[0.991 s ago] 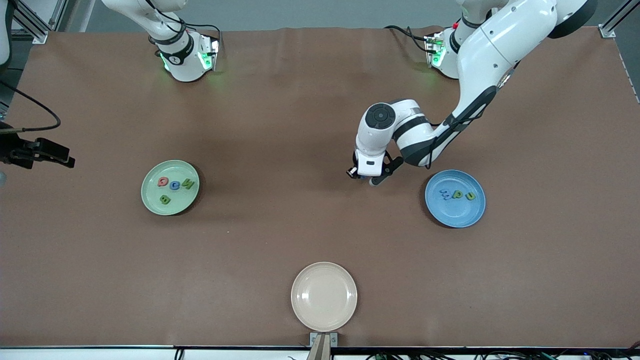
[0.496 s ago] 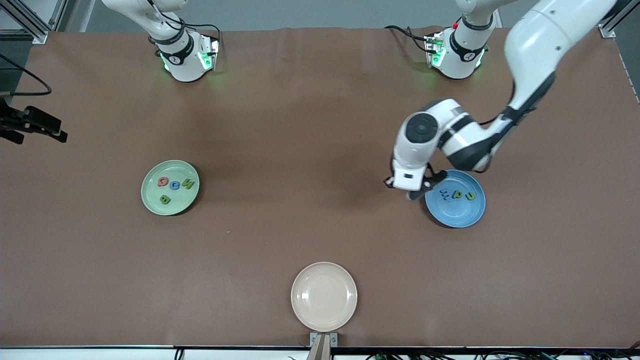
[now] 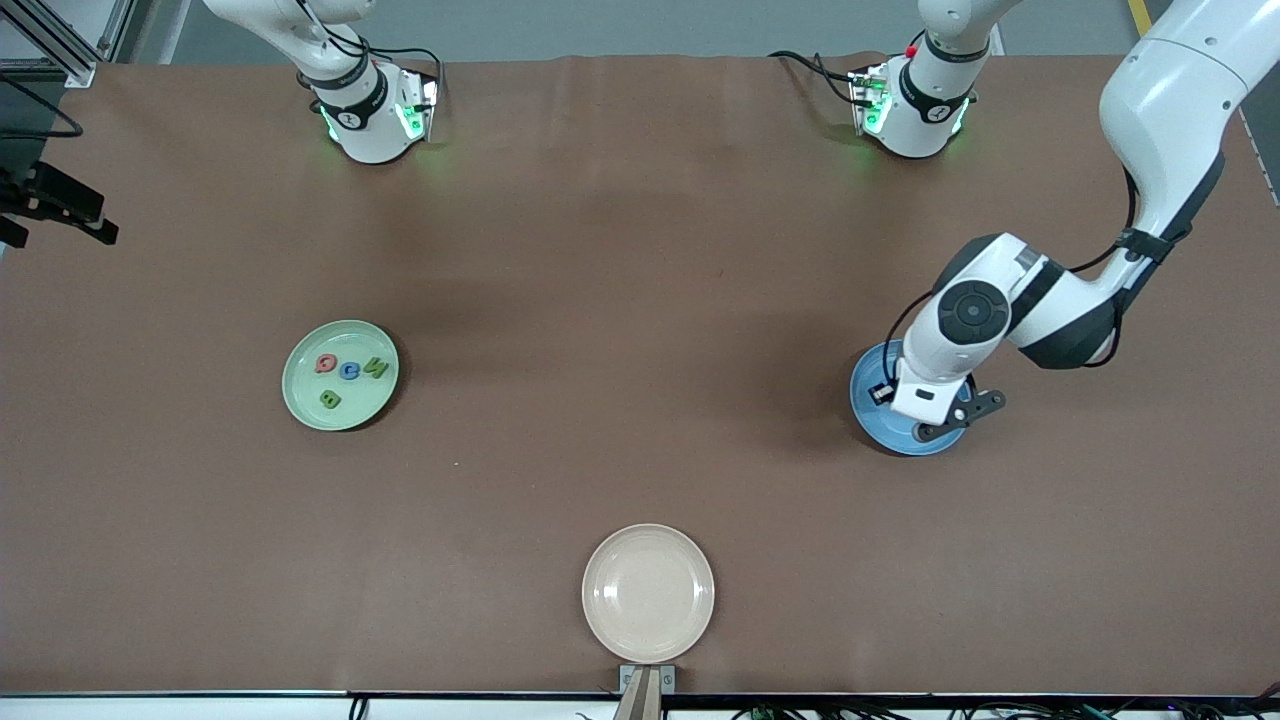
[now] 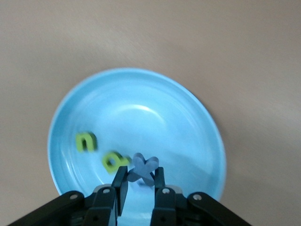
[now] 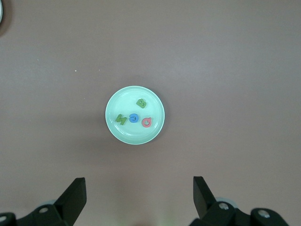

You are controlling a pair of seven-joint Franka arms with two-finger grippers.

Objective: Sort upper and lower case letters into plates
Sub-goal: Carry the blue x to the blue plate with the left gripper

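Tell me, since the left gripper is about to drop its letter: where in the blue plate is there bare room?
The left gripper, shut on a blue x, hangs over the blue plate. The plate's centre and the stretch toward its rim away from the letters are bare. It is crowded beside the gripper, where two green letters lie.

1. The left gripper (image 3: 925, 425) hung over the blue plate (image 3: 862, 400), hiding most of it.
2. The mint plate (image 3: 300, 400) held what looked like four letters (image 3: 349, 371).
3. The cream plate (image 3: 648, 593) lay nearest the camera.

green letter b (image 5: 141, 102) reads on the mint plate (image 5: 113, 106); green n (image 4: 86, 141) on the blue plate (image 4: 188, 108).
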